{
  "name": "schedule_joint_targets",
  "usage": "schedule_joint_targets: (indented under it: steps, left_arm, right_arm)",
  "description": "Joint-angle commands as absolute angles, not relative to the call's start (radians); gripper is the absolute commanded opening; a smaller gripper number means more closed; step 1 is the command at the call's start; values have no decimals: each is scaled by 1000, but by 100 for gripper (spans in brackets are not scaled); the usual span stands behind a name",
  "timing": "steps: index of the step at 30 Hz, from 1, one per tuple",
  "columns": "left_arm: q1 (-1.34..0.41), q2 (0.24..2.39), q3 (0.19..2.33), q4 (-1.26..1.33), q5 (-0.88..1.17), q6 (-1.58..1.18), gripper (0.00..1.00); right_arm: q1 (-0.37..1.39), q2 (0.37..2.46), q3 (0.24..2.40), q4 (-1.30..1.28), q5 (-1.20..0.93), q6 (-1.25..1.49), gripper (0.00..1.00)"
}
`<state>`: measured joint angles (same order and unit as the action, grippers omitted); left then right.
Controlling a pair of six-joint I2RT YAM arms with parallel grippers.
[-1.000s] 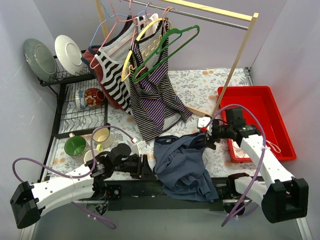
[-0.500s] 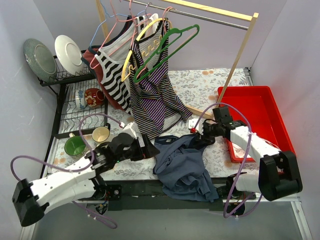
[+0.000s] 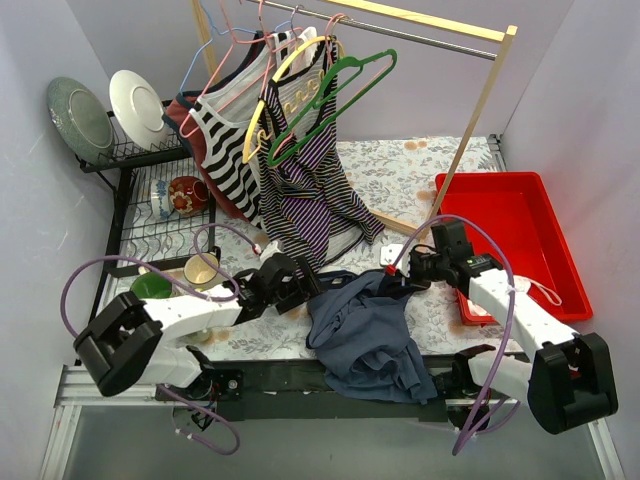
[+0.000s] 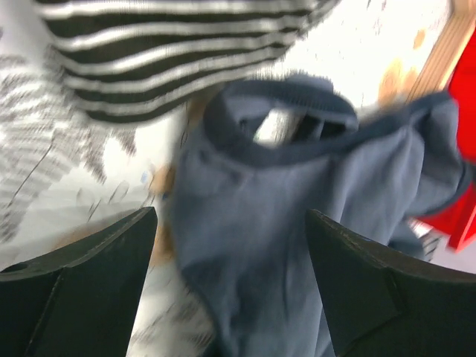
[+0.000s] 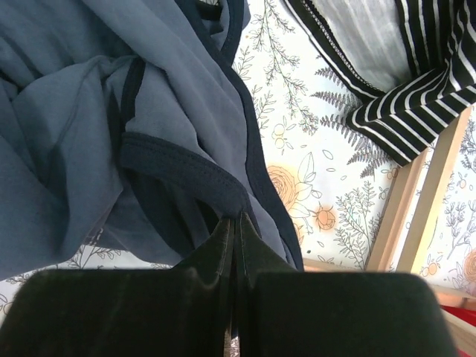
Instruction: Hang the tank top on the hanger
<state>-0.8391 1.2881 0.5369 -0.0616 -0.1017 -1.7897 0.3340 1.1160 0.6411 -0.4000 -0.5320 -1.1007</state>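
The dark navy tank top [image 3: 365, 330] lies crumpled on the flowered table near the front edge, partly hanging over it. My right gripper [image 3: 396, 281] is at its upper right corner; the right wrist view shows the gripper [image 5: 236, 220] shut on a dark bound edge of the tank top [image 5: 89, 111]. My left gripper [image 3: 306, 290] stands open at the garment's left edge. In the blurred left wrist view the tank top [image 4: 297, 193] fills the gap between the spread fingers [image 4: 111, 260], without clear contact. The green hanger [image 3: 345, 95] hangs empty on the rail.
A purple-and-black striped top [image 3: 310, 200] and a black-and-white striped top [image 3: 225, 150] hang from the rail, drooping onto the table behind the tank top. The rail's wooden post [image 3: 480, 110] stands by the red tray [image 3: 550, 215]. A dish rack [image 3: 150, 235] with mugs sits at left.
My right gripper has shut on the tank top's edge. My left arm has moved toward the back of the table along the garment's left edge, with its jaws opened wide.
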Motion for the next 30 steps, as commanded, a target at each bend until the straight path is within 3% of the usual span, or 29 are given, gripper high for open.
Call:
schedule_joint_targets:
  steps: [1, 4, 7, 10, 11, 14, 23, 30]
  left_arm:
    - [-825, 1377, 580, 74, -149, -1894, 79]
    - [-824, 1437, 607, 52, -196, -1933, 76]
    - [-822, 1489, 637, 23, -242, -1948, 67]
    - [-819, 1499, 646, 23, -239, -1942, 40]
    - [-818, 1491, 644, 29, -236, -1934, 23]
    - [-812, 1416, 653, 32, -242, -1872, 1]
    - [-750, 1149, 946, -146, -307, -1631, 0]
    - [-739, 1114, 1284, -233, -246, -1491, 0]
  right_arm:
    - [336, 1078, 618, -391, -555, -1080, 1]
    - [336, 1066, 609, -394, -566, -1071, 1]
    - [336, 1049, 612, -400, -568, -1066, 1]
    - [336, 1026, 644, -431, -557, -1080, 1]
    - [336, 1019, 661, -440, -549, -1084, 1]
    - [334, 989, 747, -478, -531, -1095, 1]
    - [336, 1043, 1269, -629, -517, -1095, 1]
    - [336, 1123, 1650, -511, -493, -953, 1]
